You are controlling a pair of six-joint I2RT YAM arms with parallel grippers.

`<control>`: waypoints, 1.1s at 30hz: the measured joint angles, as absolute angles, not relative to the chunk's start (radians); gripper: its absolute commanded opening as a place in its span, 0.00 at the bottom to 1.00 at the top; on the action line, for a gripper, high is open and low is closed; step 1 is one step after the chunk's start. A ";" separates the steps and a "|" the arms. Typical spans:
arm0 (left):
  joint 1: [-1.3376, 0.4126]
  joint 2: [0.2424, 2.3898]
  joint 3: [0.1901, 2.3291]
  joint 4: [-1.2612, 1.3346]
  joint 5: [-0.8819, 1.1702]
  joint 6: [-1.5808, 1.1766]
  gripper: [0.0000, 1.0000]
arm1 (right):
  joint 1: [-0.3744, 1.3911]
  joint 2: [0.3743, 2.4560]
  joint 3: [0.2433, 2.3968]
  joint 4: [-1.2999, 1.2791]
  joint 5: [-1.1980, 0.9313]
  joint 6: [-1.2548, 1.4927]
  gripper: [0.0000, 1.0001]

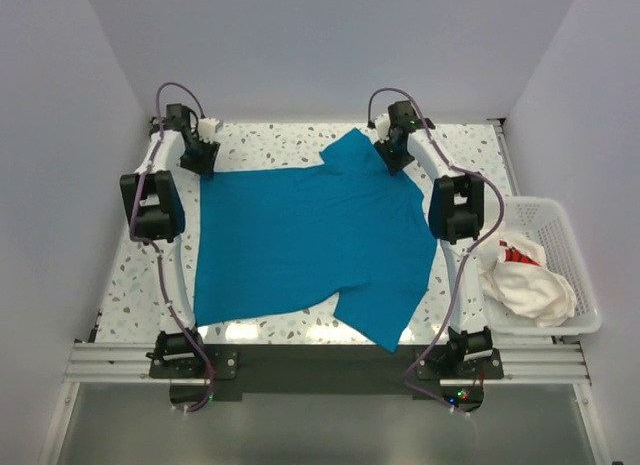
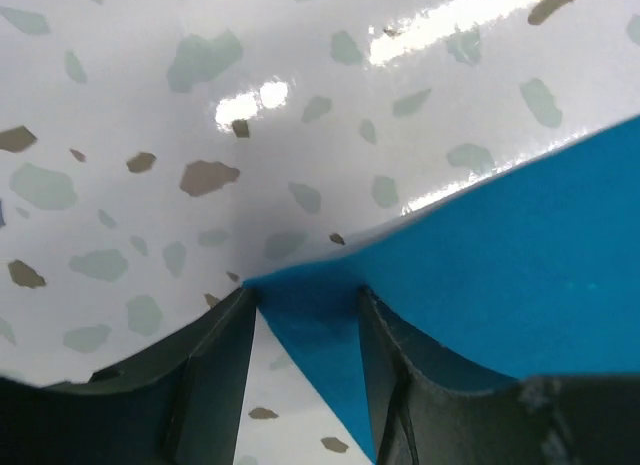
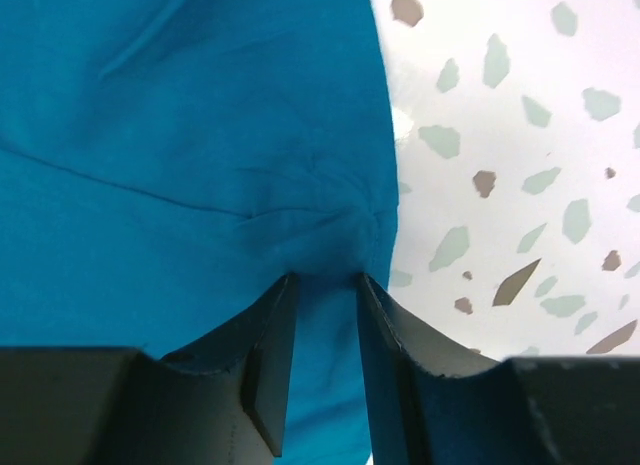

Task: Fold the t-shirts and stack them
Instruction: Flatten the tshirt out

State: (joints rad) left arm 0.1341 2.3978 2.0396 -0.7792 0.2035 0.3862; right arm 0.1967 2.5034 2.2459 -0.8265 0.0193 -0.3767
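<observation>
Teal-blue t-shirt: laid flat, spread wide over the middle of the speckled worktop. Turned sideways to the arms, hem toward the left, sleeves toward the right. Plain cloth, no print. Short sleeves, one pointed at the far edge, the other reaching the near edge. Mostly smooth, with a few shallow creases.

Left tool: lowered at the far-left hem corner. Jaws stood partly apart, with the corner of cloth lying between the fingers and not clamped.

Right tool: lowered on the far shoulder, just beside its edge. Jaws stood narrower, with cloth puckered into fine wrinkles at the fingertips. Could not tell whether gripped.

White t-shirt with red marks: crumpled in the white mesh basket at the right side of the worktop, well apart from the teal-blue t-shirt.
</observation>
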 measured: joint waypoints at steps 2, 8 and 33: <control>0.134 2.440 2.109 -0.789 0.179 0.387 0.47 | 0.197 2.523 2.275 -0.819 0.046 -0.382 0.34; 0.129 2.561 2.309 -0.775 0.145 0.402 0.43 | 0.200 2.579 2.355 -0.765 0.118 -0.390 0.36; 0.138 1.776 1.816 -0.579 0.422 0.463 1.00 | 0.237 2.009 2.123 -0.959 -0.231 -0.594 0.99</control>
State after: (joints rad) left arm 0.1379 1.7756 1.8156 -0.5789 0.4221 0.4633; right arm 0.2375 2.0090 2.1235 -0.9588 -0.2310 -0.5941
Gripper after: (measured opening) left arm 0.997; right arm 0.986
